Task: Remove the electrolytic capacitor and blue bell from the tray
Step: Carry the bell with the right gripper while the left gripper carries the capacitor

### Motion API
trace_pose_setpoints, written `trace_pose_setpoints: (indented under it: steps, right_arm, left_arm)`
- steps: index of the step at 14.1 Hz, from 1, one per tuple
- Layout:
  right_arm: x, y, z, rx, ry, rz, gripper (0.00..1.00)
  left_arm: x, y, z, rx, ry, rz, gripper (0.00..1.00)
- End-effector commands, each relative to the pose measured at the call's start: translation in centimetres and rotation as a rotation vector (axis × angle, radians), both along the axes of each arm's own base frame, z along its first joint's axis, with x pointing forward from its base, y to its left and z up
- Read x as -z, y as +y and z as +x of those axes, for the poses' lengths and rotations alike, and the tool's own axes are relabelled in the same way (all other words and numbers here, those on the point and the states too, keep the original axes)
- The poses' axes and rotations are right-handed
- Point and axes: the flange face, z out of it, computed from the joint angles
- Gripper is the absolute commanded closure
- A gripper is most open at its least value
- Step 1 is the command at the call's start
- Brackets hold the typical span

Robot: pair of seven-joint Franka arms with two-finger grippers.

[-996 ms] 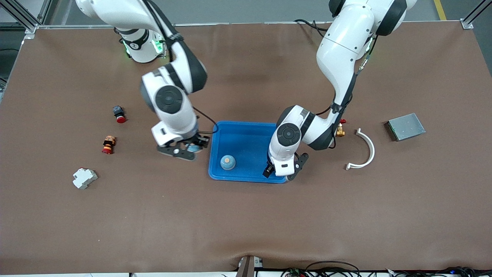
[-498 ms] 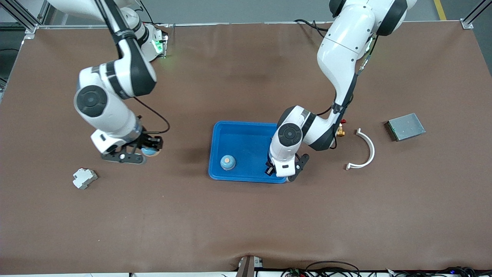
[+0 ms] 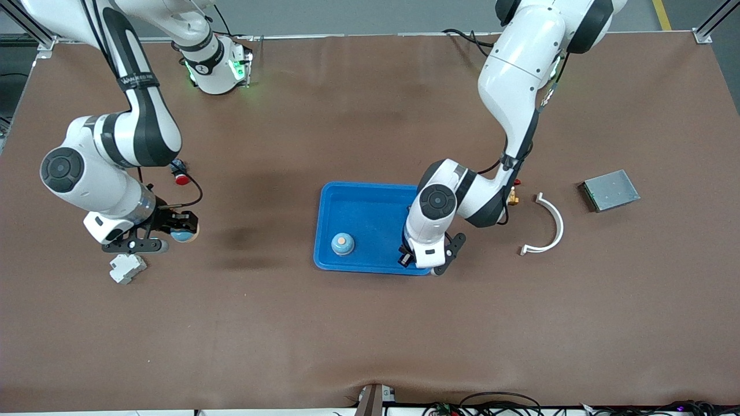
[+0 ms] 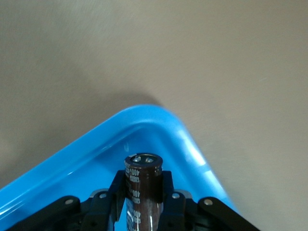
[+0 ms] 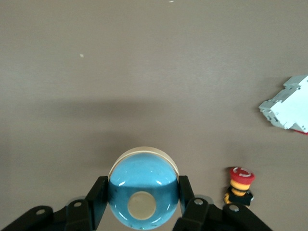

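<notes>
Carrying a round glossy blue bell (image 5: 142,192) clamped in its jaws, the right gripper (image 3: 173,226) has swung well clear of the shallow bright blue plastic tray (image 3: 370,199), toward the right arm's end. At the tray's corner, the left gripper (image 4: 143,202) pinches the dark cylindrical electrolytic capacitor (image 4: 143,185); lifting carelessly may snag the rim. Another blue bell (image 3: 343,244) remains inside.

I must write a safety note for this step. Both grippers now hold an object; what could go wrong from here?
1. The left gripper is shut on the capacitor low in a corner of the tray; it may catch the rim when lifted.
2. The right gripper carries a blue bell over the table beside a red push button and a white breaker; a careless set-down could knock them.
3. A second bell remains in the tray.
</notes>
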Motion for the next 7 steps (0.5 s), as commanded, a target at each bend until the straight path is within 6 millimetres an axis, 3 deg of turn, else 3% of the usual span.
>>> trace_pose_setpoints:
  steps: [1, 4, 7]
  right_arm:
    - [2.2, -2.0, -1.5, -0.034, -0.055, 0.010, 1.00]
    - [6.1, -4.6, -1.5, -0.049, -0.060, -0.003, 1.00]
    - [8.5, -5.5, -1.4, -0.041, -0.041, -0.008, 1.00]
  left_arm:
    - [-5.0, 0.7, 1.2, -0.005, -0.042, -0.004, 0.99]
    - [-8.5, 3.2, 2.5, 0.017, -0.048, 0.002, 1.00]
    - [-11.4, 5.4, 2.6, 0.144, -0.002, 0.038, 1.00]
